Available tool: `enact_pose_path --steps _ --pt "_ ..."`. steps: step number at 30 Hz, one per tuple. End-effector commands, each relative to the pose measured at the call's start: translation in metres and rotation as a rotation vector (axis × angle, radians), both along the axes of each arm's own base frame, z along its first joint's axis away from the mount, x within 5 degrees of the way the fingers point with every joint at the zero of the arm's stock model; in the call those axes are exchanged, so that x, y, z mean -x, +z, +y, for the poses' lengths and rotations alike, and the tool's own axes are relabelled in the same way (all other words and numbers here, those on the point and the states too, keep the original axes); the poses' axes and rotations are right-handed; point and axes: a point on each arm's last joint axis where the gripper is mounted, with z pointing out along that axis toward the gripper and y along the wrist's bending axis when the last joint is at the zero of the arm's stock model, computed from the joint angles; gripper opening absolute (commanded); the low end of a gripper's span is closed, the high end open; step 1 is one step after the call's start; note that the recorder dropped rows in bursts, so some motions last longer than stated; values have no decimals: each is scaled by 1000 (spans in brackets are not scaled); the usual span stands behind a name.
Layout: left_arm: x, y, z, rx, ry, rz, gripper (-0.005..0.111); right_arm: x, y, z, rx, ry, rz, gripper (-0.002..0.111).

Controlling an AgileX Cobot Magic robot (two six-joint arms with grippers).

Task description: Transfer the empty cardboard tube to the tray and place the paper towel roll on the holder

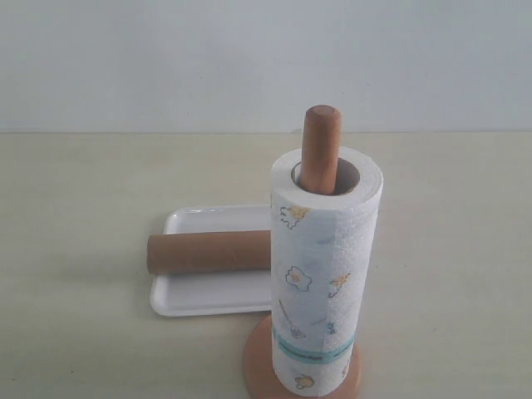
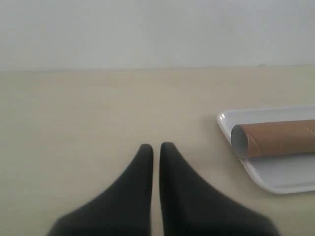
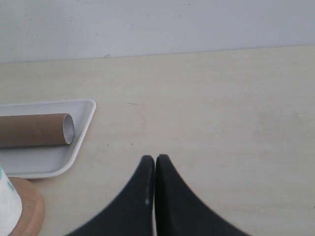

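The paper towel roll (image 1: 322, 274) stands upright around the holder's post (image 1: 320, 150), resting on the round wooden base (image 1: 256, 366). The empty cardboard tube (image 1: 208, 252) lies on its side across the white tray (image 1: 195, 295), behind and left of the roll. Neither gripper shows in the exterior view. My left gripper (image 2: 156, 147) is shut and empty over bare table, the tube (image 2: 275, 138) and tray (image 2: 280, 179) off to one side. My right gripper (image 3: 155, 159) is shut and empty too, apart from the tube (image 3: 34, 130), tray (image 3: 49, 160), holder base (image 3: 29, 204) and a sliver of roll (image 3: 9, 204).
The tabletop (image 1: 440, 249) is pale beige and meets a plain white wall (image 1: 249, 58) at the back. Nothing else stands on it.
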Motion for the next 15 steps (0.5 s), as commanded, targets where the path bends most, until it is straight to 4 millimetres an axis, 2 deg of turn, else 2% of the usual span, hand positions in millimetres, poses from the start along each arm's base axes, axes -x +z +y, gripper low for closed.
enact_pose_path --steps 1,15 --pt "1 -3 0 3 7 20 4 0 0 0 10 -4 -8 0" --pt "0 -2 1 -5 7 16 4 0 0 0 10 -4 -8 0"
